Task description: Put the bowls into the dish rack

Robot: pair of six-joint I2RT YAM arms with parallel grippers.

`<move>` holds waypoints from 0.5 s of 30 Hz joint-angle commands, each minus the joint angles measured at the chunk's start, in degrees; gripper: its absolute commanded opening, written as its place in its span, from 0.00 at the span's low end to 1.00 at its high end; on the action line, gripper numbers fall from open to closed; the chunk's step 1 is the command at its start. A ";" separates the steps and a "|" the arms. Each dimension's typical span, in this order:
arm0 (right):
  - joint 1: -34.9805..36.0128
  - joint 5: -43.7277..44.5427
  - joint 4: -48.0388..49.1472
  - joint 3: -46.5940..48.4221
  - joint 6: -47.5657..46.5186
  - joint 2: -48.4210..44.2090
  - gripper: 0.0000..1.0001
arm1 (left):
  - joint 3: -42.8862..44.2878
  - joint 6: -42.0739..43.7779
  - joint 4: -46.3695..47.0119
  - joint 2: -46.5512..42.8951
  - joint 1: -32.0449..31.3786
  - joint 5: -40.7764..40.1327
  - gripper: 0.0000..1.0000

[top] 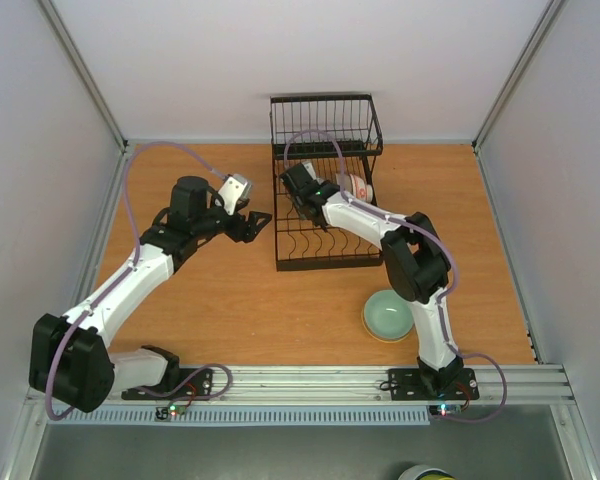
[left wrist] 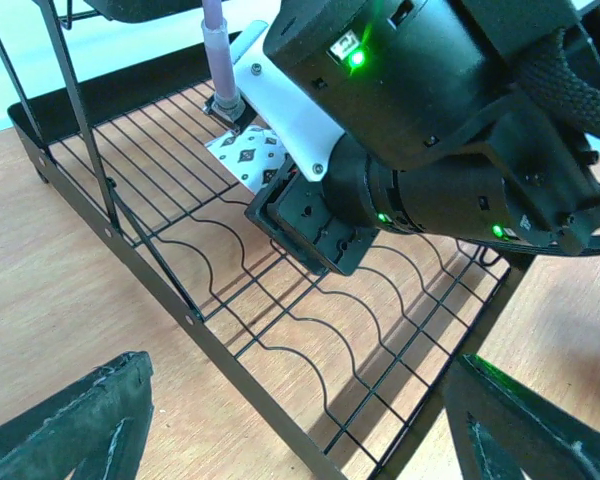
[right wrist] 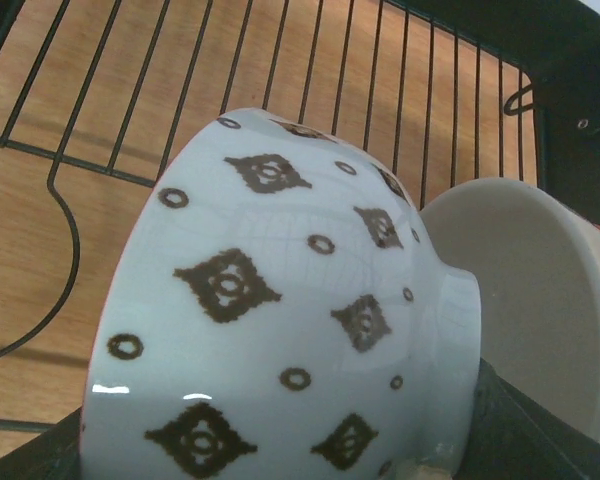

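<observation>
Black wire dish rack (top: 315,245): stands at the far middle of the bench (top: 210,300); a cream bowl (right wrist: 540,300) already sits inside it
Right claw (top: 300,192): closed on the patterned bowl (right wrist: 280,320), held on its side low over the rack floor; bowl just beside the cream bowl
Left claw (top: 256,222): wide, holding nothing; hovers just left of the rack
Green bowl (top: 388,315): on the bench near the right arm's base; not yet loaded
Risk: if let go off a divider, the patterned bowl could roll flat or knock the cream bowl; glazed ceramic may slip in the grip

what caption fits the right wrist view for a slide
right fingers hold a diamond-patterned bowl on its side over the dish rack wires, beside a cream bowl
</observation>
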 commanded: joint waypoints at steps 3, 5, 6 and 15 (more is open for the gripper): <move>-1.07 -4.78 1.28 1.02 2.68 0.97 0.01 | -0.30 1.15 3.63 0.38 0.05 0.99 0.80; -1.60 -7.04 1.13 0.34 4.06 0.77 0.04 | -0.30 1.16 3.73 0.64 0.04 1.23 0.80; -1.81 -8.39 1.18 -0.22 4.61 0.70 0.12 | -0.30 1.13 3.70 0.70 0.04 1.43 0.80; -2.21 -6.60 1.43 -2.81 5.27 -0.93 0.60 | -0.22 0.84 3.85 1.47 0.08 2.69 0.80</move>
